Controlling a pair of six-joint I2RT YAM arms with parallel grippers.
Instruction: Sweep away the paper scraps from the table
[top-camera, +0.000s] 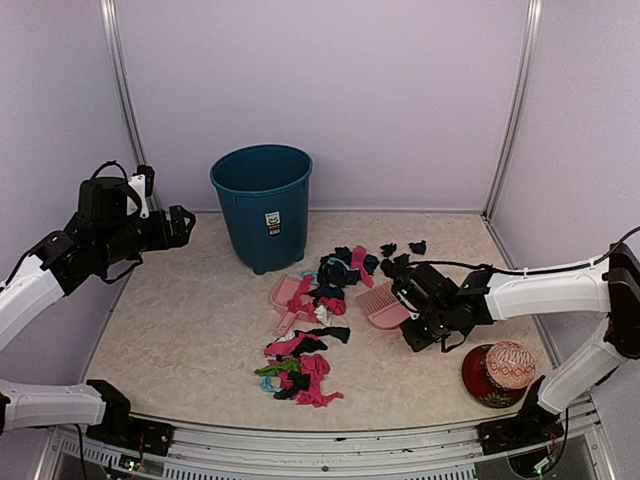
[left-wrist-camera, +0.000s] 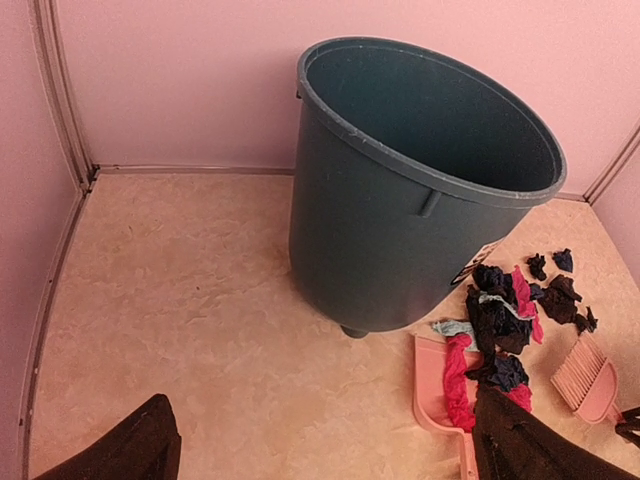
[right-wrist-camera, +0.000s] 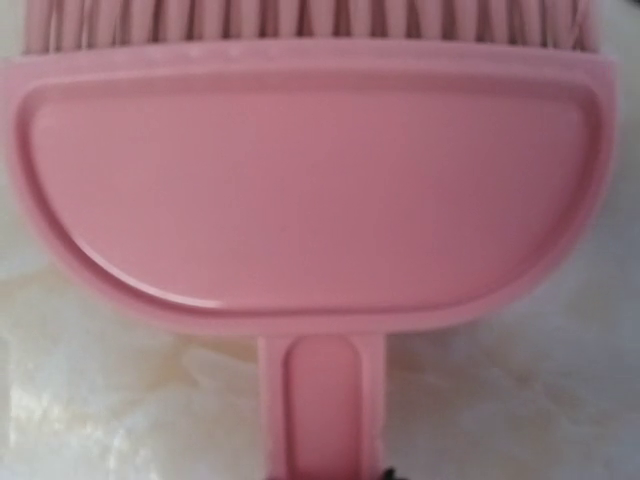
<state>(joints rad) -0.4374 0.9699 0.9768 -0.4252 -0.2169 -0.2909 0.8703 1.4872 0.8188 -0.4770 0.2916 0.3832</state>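
Near the front right corner of the table sat a dark red dish with a pale, red-patterned dome. No words showed on it.

By the middle of the front edge lay a heap of paper scraps. They were small, crinkly bits in bright pink, black, green and light blue.

A little farther in, right of the middle, the right gripper was closed on the handle of a pink brush. The back of the brush was smooth and plain, with no writing.

Just left of it lay a pink dustpan. More scraps, mostly black, dark blue and pink, were piled on its far end and beside it. A few dark bits lay apart, closer to the back edge.

Near the back edge stood a blue-green bin. It had a small white label with dark marks, too tiny to read.

The left gripper hung above the left edge. Its fingers were spread wide and held nothing.
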